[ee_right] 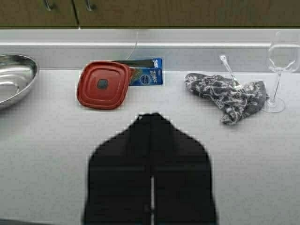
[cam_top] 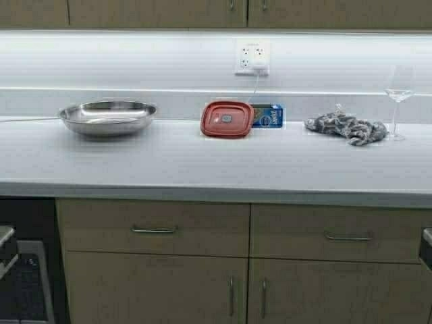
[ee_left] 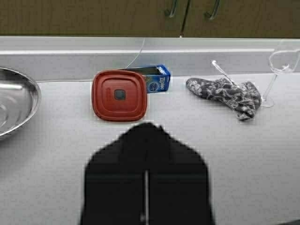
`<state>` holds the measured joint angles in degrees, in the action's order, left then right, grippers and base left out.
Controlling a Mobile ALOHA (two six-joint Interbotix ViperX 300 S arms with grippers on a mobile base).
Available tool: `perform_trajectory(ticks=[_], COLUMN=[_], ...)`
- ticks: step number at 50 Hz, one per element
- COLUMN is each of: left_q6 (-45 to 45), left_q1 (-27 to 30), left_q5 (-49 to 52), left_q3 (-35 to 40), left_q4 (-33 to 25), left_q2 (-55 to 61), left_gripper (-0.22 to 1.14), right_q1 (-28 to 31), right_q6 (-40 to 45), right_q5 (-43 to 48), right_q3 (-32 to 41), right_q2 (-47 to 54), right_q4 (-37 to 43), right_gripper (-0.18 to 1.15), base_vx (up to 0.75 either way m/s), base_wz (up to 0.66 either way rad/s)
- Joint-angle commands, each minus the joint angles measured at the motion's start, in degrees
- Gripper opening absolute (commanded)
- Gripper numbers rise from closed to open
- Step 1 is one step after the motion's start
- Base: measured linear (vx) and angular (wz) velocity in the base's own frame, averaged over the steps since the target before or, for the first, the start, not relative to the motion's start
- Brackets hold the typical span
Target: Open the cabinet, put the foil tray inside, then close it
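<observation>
Two grippers are held back in front of the white counter (cam_top: pixel 202 162), each seen from its own wrist camera: the left gripper (ee_left: pixel 146 127) points at the red square lid (ee_left: pixel 120 95), and the right gripper (ee_right: pixel 151 117) sits a little to that lid's right. Both have their fingers pressed together with only a thin seam between them, and neither holds anything. The cabinet (cam_top: pixel 155 12) runs along the top edge of the high view, both doors flush and closed (just the lower ends of its bar handles (cam_top: pixel 231 4) show). Where the foil tray is I cannot tell from these views. A steel bowl (cam_top: pixel 108 116) stands at the left of the counter, a blue box (cam_top: pixel 270 115) lies just behind the lid, and a patterned cloth (cam_top: pixel 345 127) is bunched beside a wine glass (cam_top: pixel 398 94) at the right
</observation>
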<state>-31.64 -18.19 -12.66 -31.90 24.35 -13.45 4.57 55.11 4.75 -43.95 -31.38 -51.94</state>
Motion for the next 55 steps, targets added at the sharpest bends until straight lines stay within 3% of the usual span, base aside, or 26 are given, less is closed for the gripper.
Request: perform_trajectory(ticks=[1,55], left_q6=[0.00,0.00], left_q1=[-0.18,-0.09], left_q5=[-0.35,-0.35], left_q3=[0.53,0.53], left_q4=[-0.18,-0.09], left_q2=[-0.79,-0.79], left_gripper=[0.04,0.04], right_q1=[0.09,0.09], right_q6=[-0.18,-0.18], right_q5=[0.26,0.26], right_q3=[0.62,0.62], right_q2=[-0.18,0.00], right_q4=[-0.09,-0.09], right_gripper=[0.07,0.07], base_vx=[0.00,0.00], base_wz=[0.00,0.00])
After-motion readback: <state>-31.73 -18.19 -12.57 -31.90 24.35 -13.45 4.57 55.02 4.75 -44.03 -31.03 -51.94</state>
